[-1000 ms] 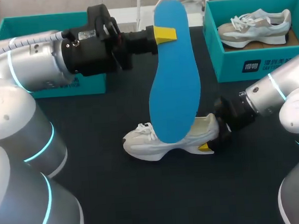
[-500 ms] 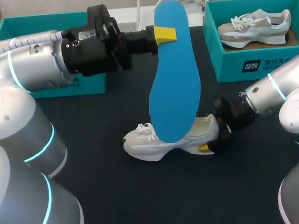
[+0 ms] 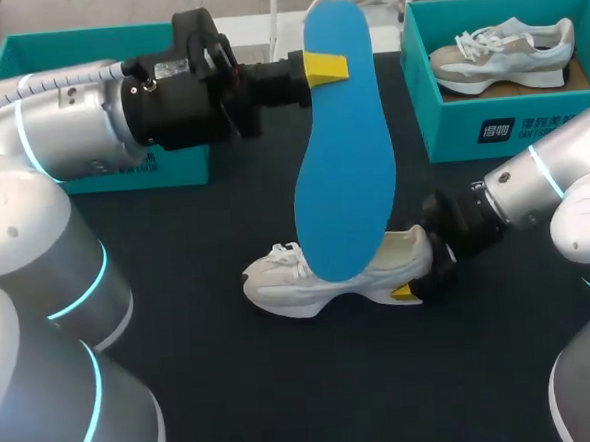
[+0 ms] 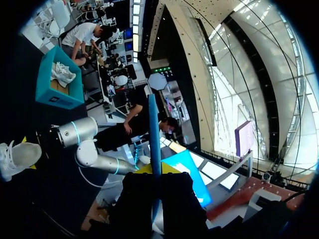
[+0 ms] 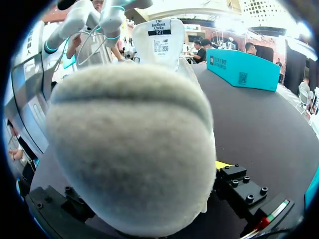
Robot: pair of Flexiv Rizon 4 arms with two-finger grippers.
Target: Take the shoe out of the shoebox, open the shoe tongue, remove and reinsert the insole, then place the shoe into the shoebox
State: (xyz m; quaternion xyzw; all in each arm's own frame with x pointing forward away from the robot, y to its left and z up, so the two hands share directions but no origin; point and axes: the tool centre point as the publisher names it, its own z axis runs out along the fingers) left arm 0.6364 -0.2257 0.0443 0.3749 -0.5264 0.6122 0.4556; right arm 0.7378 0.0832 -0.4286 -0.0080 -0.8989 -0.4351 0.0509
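Note:
My left gripper is shut on the blue insole and holds it about level in the air. In the head view the insole's near end covers the middle of the white shoe. That shoe stands on the black table, toe to the left. In the left wrist view the insole runs edge-on out from between the left gripper's yellow tips. My right gripper is at the shoe's heel. In the right wrist view the grey heel fills the space between its wide-spread fingers, with one yellow fingertip beside the heel.
A teal shoebox at the back right holds a second shoe. Another teal box stands at the back left, behind my left arm. The dark table in front of the shoe is bare.

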